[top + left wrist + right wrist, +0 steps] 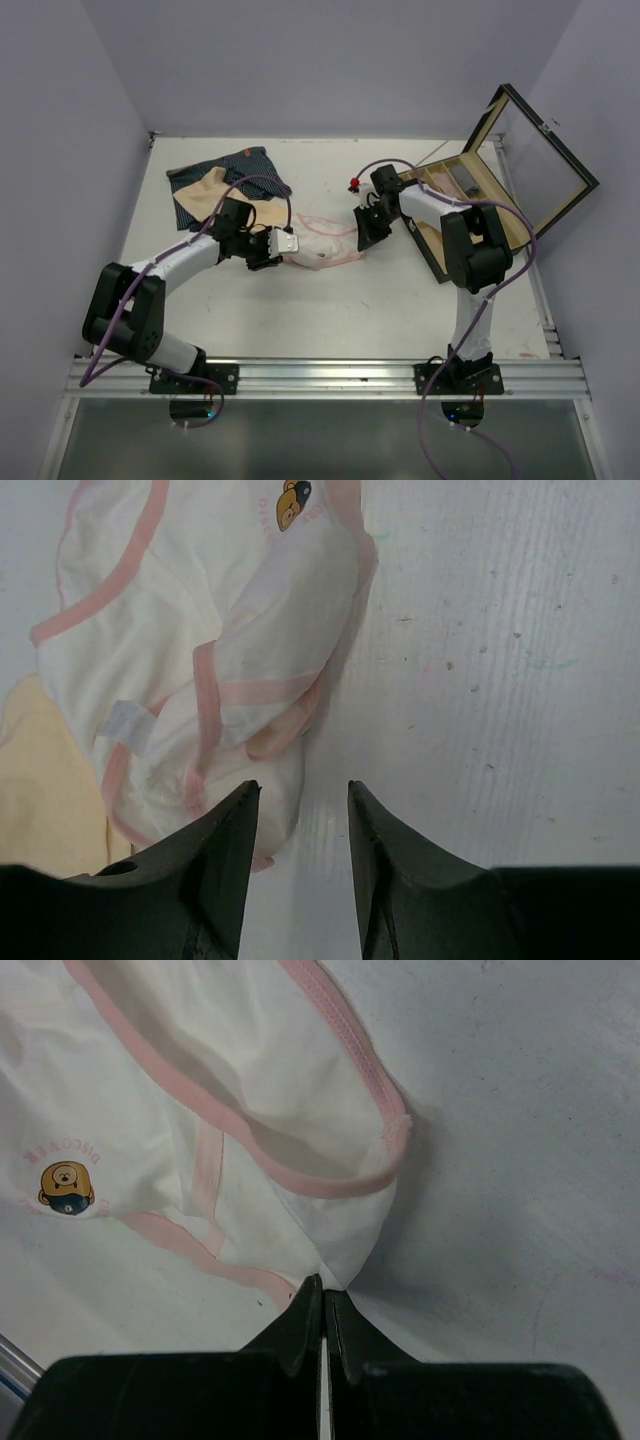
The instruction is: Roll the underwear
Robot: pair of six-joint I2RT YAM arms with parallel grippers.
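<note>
the small white cloth underwear with pink trim (328, 254) lay midway across the white table (400, 310). the right gripper (322, 1285) was clenched on one corner; the left gripper (303, 792) was released, jaws parted beside it. a beige cloth garment (213, 186) and a navy striped cloth garment (250, 163) lay toward the far left corner.

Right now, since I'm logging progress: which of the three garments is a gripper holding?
The pink-and-white one, bear-printed: the right gripper pinches its corner. The beige one and navy one lie far left.
</note>
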